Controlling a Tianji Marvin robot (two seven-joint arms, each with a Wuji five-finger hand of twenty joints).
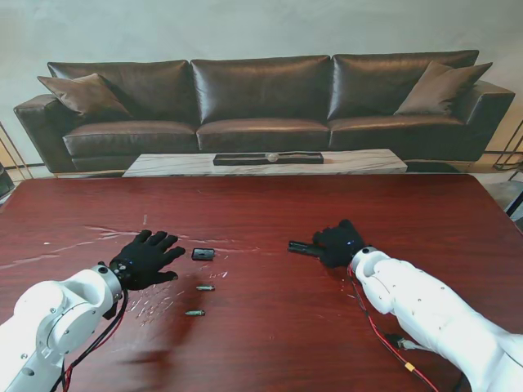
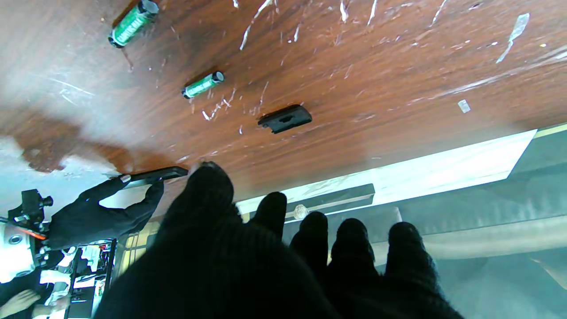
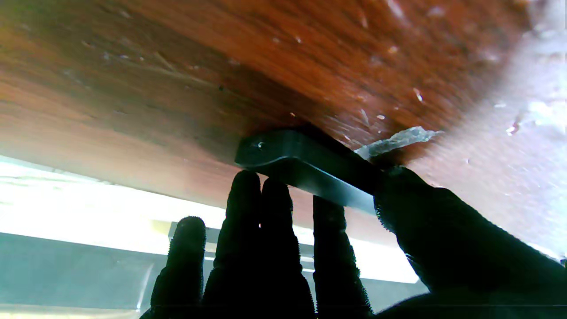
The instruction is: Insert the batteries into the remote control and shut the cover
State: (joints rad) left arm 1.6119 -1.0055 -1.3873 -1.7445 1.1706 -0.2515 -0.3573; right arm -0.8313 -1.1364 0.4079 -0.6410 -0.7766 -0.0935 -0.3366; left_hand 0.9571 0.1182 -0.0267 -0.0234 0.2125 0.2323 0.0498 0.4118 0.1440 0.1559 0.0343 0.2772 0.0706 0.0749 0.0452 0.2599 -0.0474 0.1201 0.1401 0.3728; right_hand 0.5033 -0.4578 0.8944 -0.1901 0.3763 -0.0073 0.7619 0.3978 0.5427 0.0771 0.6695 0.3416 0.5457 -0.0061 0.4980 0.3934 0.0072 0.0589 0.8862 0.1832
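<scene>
The black remote control (image 1: 299, 246) lies just right of the table's middle, and my right hand (image 1: 339, 242) is closing around it. In the right wrist view the thumb (image 3: 425, 212) is at one long side of the remote control (image 3: 305, 166) and the other fingers at the opposite side. The small black battery cover (image 1: 203, 254) lies loose on the table, a short way right of my left hand (image 1: 145, 258), which hovers open with its fingers spread. Two green batteries (image 1: 205, 287) (image 1: 194, 313) lie nearer to me than the cover. The left wrist view shows the cover (image 2: 285, 118) and both batteries (image 2: 203, 84) (image 2: 133, 23).
The dark red table (image 1: 261, 204) has scratches and bits of clear tape near my left hand. Beyond its far edge stand a low marble coffee table (image 1: 359, 162) and a dark leather sofa (image 1: 261, 98).
</scene>
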